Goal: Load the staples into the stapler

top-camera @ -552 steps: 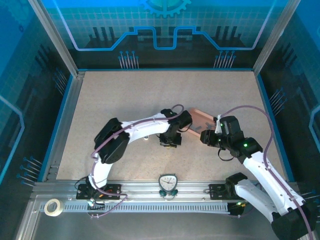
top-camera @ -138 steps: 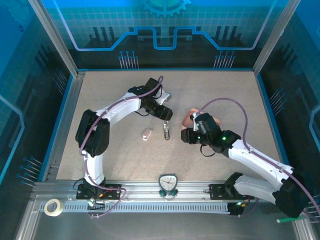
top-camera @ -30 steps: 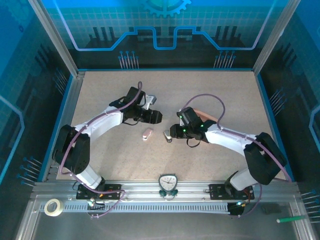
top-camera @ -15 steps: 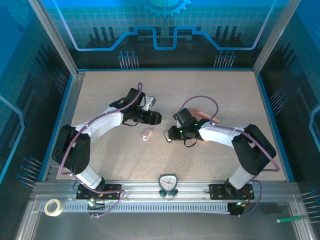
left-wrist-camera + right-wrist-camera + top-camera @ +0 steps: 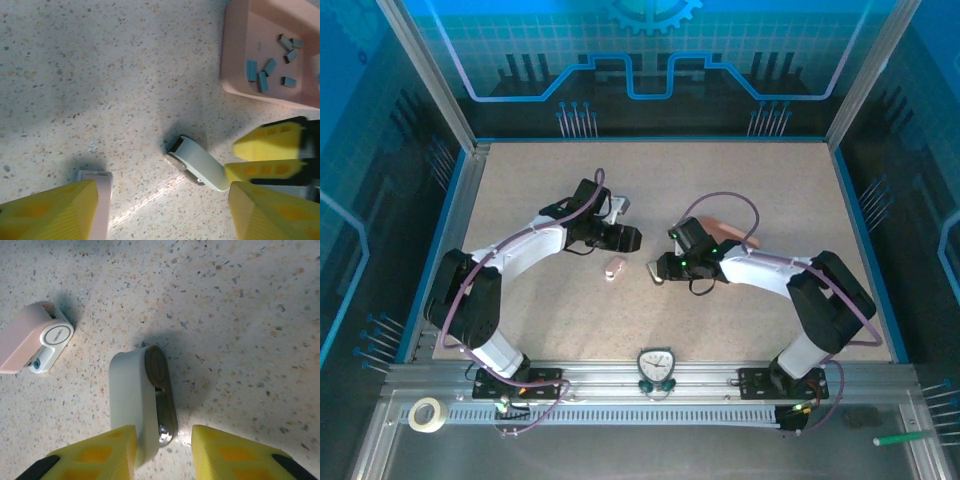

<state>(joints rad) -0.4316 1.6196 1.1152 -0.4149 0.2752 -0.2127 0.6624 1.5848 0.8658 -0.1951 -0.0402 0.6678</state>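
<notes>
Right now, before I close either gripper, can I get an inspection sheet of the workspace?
Surface: speckled beige tabletop, flat.
Job's things: staples loose in the pink tray; pink stapler piece and grey-white stapler piece lie apart on the tabletop.
Clutter: tape roll and a dial device on the front rail.
Grippers: left gripper open above the tabletop; right gripper open, straddling the grey-white piece's near end.
Cables: purple cable loops above the right arm.
Surroundings: blue-lit enclosure walls.
</notes>
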